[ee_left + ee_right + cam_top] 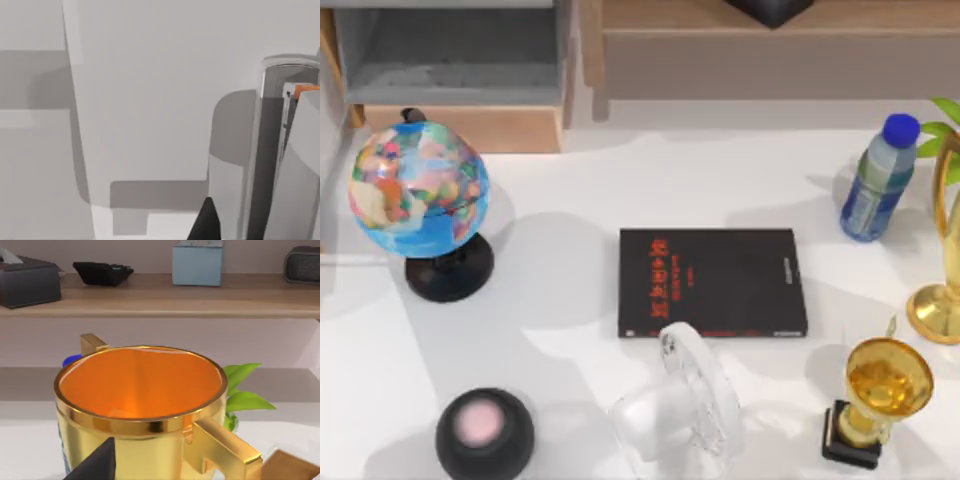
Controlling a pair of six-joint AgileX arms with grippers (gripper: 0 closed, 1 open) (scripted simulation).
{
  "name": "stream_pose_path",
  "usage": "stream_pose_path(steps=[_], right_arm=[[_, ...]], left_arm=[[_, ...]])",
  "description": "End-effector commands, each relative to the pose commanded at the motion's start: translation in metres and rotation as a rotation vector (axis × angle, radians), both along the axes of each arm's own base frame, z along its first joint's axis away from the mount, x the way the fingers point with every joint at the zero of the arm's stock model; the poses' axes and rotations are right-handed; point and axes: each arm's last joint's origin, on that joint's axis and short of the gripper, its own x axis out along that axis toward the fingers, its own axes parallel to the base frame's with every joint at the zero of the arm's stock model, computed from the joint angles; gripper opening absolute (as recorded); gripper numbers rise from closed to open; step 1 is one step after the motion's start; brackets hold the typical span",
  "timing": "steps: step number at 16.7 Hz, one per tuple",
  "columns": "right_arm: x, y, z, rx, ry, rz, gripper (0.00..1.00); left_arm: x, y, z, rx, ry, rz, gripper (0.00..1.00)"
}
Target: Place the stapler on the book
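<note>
The flat black rectangular book (712, 283) with red lettering lies at the middle of the white bench (570, 200), its cover bare. Just in front of it, touching its near edge, stands a rounded translucent white object (682, 415). To the left are a colourful globe on a black stand (420, 195) and a black dome with a pink top (484, 432). To the right are a blue-capped water bottle (876, 180) and a small gold trophy cup on a black base (878, 398), with a taller gold stand (940, 250) at the bench's right edge. The right wrist view looks into a gold cup (140, 405). Whether either hand is spread or pressed together cannot be told.
</note>
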Motion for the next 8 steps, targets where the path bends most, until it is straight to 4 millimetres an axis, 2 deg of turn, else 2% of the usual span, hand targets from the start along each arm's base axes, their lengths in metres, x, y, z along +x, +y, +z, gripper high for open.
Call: stream_pose_path(steps=[3,8], right_arm=[[0.0,0.0,0.0,0.0,0.0,0.0,1.0],[0.0,0.0,0.0,0.0,0.0,0.0,1.0]], left_arm=[[0.0,0.0,0.0,0.0,0.0,0.0,0.02],[0.0,0.0,0.0,0.0,0.0,0.0,0.0]])
